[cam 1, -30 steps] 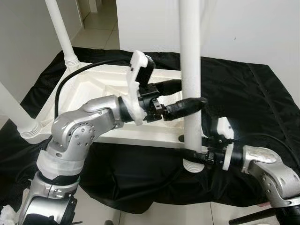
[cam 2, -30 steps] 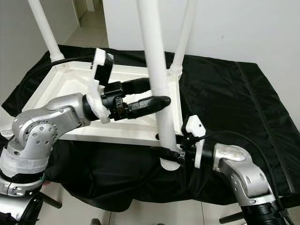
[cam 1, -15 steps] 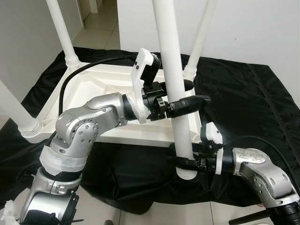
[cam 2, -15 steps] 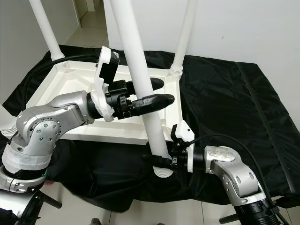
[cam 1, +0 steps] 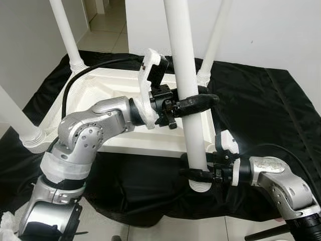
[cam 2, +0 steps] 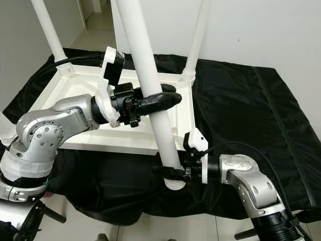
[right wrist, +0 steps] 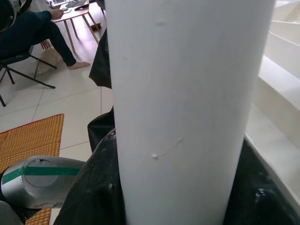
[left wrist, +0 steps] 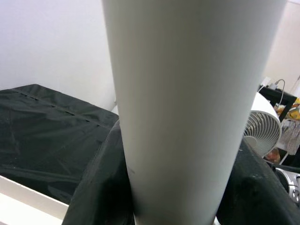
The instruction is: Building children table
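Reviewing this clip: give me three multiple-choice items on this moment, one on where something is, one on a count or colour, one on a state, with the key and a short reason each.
1. Where does the right gripper hold the loose table leg?
A. near its ribbed lower end
B. at its top
C. at mid height

2. How many legs are already fixed to the upturned white tabletop?
A. one
B. three
C. four

3. What is the state of the left gripper?
A. open above the black cloth
B. shut on the loose table leg
C. resting in the tabletop

Key: 1 A, the right gripper's fingers clasp the leg just above its ribbed collar. 2 B, three legs stand at the tabletop's corners while the fourth is in the grippers. 3 B, the left gripper's black fingers wrap the leg partway up.
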You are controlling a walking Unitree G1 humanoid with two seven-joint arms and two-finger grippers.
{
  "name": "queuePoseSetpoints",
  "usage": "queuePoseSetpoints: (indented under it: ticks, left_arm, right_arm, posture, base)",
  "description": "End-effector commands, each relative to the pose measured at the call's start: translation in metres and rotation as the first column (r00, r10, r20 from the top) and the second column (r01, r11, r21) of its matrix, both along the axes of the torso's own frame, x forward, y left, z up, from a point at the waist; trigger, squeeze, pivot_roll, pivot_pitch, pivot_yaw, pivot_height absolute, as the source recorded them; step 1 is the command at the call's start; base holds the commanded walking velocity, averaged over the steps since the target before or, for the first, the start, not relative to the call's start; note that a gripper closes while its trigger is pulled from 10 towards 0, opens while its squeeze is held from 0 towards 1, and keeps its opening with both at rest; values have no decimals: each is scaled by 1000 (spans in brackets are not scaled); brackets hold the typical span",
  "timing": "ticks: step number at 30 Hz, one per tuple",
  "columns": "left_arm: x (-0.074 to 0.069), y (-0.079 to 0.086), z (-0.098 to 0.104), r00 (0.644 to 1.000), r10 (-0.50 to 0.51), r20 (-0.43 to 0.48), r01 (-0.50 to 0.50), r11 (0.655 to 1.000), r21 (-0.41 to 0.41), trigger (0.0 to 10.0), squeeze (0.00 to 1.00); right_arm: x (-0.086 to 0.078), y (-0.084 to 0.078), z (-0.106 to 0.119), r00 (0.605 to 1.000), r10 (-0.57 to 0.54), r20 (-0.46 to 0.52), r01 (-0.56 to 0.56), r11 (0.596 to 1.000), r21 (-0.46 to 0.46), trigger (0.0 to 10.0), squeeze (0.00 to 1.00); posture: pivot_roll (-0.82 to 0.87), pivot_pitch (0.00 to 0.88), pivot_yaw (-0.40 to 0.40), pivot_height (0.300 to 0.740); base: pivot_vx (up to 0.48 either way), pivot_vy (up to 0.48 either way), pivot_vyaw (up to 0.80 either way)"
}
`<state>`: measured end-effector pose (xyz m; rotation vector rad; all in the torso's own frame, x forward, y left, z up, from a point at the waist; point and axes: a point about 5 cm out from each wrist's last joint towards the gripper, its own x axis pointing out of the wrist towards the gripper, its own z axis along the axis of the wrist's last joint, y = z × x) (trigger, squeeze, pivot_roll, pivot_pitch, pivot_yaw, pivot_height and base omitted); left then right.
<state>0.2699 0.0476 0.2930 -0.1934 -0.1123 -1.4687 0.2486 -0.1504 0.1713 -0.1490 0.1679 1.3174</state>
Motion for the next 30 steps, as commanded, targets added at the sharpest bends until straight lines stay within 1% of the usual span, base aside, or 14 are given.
queuePoseSetpoints:
  ticks: [1,6,7,11,14,18,20,23,24,25,27,28,29,30]
  left_arm:
    - [-9,-3,3,982,-177,67,175,984,45,10000,0]
    - [3,-9,16,997,-57,51,54,997,53,10000,0]
    - [8,-10,27,998,5,67,-8,999,40,10000,0]
    - [16,-10,44,994,76,81,-78,997,22,10000,0]
    - [27,-12,70,980,164,113,-165,986,0,10000,0]
    - [28,-12,77,977,177,122,-178,984,-5,10000,0]
    - [33,-14,92,969,215,124,-213,977,-29,10000,0]
    - [35,-15,97,963,235,132,-232,972,-33,10000,0]
    - [38,-16,99,956,266,126,-264,964,-37,10000,0]
    - [38,-16,99,956,266,126,-264,964,-37,10000,0]
    - [48,-21,99,913,389,124,-384,921,-61,10000,0]
    - [48,-21,99,913,389,124,-384,921,-61,10000,0]
    - [52,-23,98,889,441,125,-435,898,-74,10000,0]
    - [52,-23,98,889,441,125,-435,898,-74,10000,0]
  right_arm:
    - [3,-5,2,1000,-19,-17,19,1000,6,10000,1000]
    - [16,-8,12,993,-102,63,101,995,12,10000,1000]
    - [22,-9,21,985,-142,102,141,990,21,10000,0]
    - [30,-10,37,968,-192,162,187,981,49,10000,0]
    - [44,-9,59,924,-288,251,271,957,98,10000,0]
    - [48,-8,63,912,-312,266,293,950,109,10000,0]
    - [57,-2,72,874,-376,309,346,926,148,10000,0]
    - [61,1,76,856,-402,324,367,915,167,10000,0]
    - [65,6,79,827,-448,338,403,894,197,10000,0]
    - [65,6,79,827,-448,338,403,894,197,10000,0]
    - [75,16,80,734,-589,338,523,808,272,10000,0]
    - [75,16,80,734,-589,338,523,808,272,10000,0]
    - [79,21,78,686,-654,320,580,756,303,10000,0]
    - [79,21,78,686,-654,320,580,756,303,10000,0]
  posture:
    - [-19,82,-22,740]
    - [-19,82,-22,740]
    - [-17,76,-21,740]
    - [-14,71,-20,740]
    - [-14,64,-15,740]
    - [-15,63,-14,740]
    - [-17,57,-9,740]
    - [-17,57,-9,740]
    - [-17,55,-7,740]
    - [-17,55,-7,740]
    - [-12,53,-12,740]
    - [-12,53,-12,740]
    - [-12,53,-12,740]
    - [-12,53,-12,740]
  base:
    - [0,0,0]
    - [0,0,0]
    - [0,0,0]
    - [0,0,0]
    - [0,0,0]
    - [0,0,0]
    - [0,0,0]
    - [0,0,0]
    - [0,0,0]
    - [0,0,0]
    - [0,0,0]
    - [0,0,0]
    - [0,0,0]
    - [0,0,0]
